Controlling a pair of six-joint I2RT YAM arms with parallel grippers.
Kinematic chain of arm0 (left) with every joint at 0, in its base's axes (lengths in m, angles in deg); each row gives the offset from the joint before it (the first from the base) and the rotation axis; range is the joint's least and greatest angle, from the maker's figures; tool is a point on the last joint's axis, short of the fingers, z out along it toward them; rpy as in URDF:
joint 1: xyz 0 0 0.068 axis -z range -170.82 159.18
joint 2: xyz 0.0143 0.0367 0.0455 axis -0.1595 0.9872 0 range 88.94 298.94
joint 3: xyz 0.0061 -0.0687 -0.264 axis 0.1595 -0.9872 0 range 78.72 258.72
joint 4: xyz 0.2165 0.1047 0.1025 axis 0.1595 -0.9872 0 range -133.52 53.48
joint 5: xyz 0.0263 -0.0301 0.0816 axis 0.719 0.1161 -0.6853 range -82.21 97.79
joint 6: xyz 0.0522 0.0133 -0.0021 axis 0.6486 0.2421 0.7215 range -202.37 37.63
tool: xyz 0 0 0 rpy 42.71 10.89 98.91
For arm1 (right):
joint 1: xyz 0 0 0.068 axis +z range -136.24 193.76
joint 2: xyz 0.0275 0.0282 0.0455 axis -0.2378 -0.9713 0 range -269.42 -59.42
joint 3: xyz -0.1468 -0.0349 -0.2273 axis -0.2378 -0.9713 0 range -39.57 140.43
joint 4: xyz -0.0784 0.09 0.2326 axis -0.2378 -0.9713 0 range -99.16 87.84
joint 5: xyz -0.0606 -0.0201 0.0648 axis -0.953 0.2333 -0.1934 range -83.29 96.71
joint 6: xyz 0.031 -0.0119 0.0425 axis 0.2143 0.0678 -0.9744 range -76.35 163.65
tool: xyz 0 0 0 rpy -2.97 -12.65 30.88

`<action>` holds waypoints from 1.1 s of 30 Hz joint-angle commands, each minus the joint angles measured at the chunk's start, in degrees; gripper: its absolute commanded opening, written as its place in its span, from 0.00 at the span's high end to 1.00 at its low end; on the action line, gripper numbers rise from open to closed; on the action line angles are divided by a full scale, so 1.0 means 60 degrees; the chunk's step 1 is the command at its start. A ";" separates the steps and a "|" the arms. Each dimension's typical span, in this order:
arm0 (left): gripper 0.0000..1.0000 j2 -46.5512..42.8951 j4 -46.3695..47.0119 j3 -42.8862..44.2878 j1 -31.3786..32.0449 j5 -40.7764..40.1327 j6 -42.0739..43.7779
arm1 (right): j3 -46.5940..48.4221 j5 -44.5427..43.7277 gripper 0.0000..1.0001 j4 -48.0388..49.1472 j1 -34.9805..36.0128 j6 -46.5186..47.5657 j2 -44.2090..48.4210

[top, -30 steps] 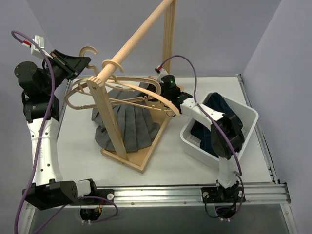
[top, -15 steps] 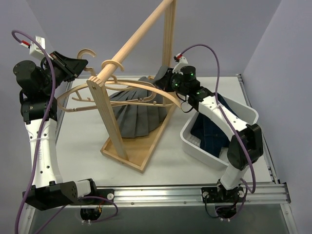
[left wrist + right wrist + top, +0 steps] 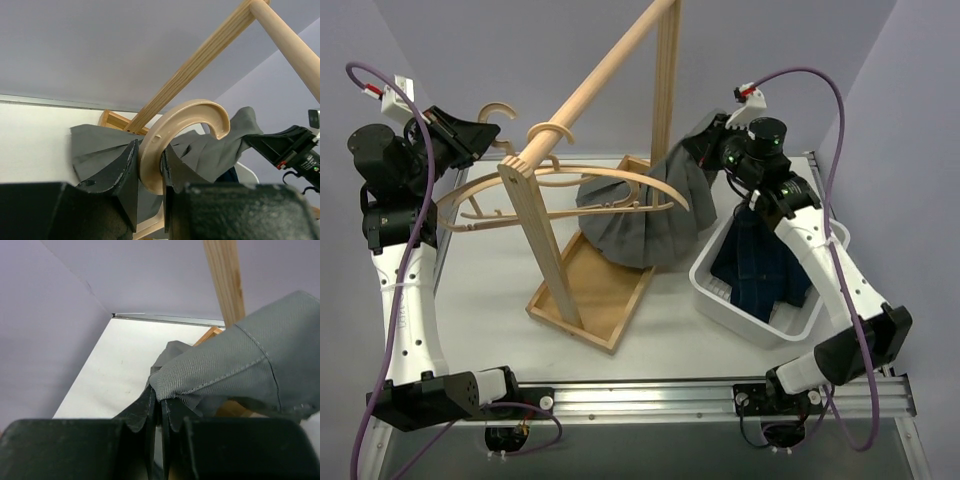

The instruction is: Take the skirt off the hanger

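At the worktop's right edge a tub (image 3: 725,298) of blue cloth is seen. Just beyond it the skirt (image 3: 640,215) is held up beside the rack (image 3: 590,290), spread down behind the hanger (image 3: 200,109). Its stitched edge is pinched in the closed right gripper (image 3: 160,400). The skirt is judged light, limp and apt to slide, so that firm edge is best gripped. At the far left the hanger's hook is clamped by the left gripper (image 3: 149,160).

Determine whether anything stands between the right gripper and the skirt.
Nothing visible does: the right gripper has its jaws shut on the skirt. The hanger, held by the left gripper, crosses the skirt lower down.
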State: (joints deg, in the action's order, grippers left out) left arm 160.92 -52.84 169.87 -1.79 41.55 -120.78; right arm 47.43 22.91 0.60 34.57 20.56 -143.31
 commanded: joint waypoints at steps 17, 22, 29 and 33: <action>0.98 0.0263 0.0068 0.0247 0.0259 -0.0045 0.0411 | 0.1978 -0.1280 1.00 -0.2408 -0.1199 0.0918 0.2424; 0.98 0.0292 0.0083 0.0276 0.0464 -0.0089 0.0440 | 0.2565 -0.1953 1.00 -0.3096 -0.1185 0.1284 0.3068; 0.98 0.0307 -0.0166 0.0525 0.0552 -0.0206 0.0616 | 0.2523 -0.3140 1.00 -0.3816 -0.1199 0.1797 0.3844; 0.98 0.0351 -0.0166 0.0584 0.0625 -0.0250 0.0616 | 0.2609 -0.3389 1.00 -0.3961 -0.1199 0.2002 0.4051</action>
State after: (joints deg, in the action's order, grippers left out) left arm 162.94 -54.65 170.02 1.38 40.96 -117.85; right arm 62.07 5.87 -25.30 27.91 30.33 -119.53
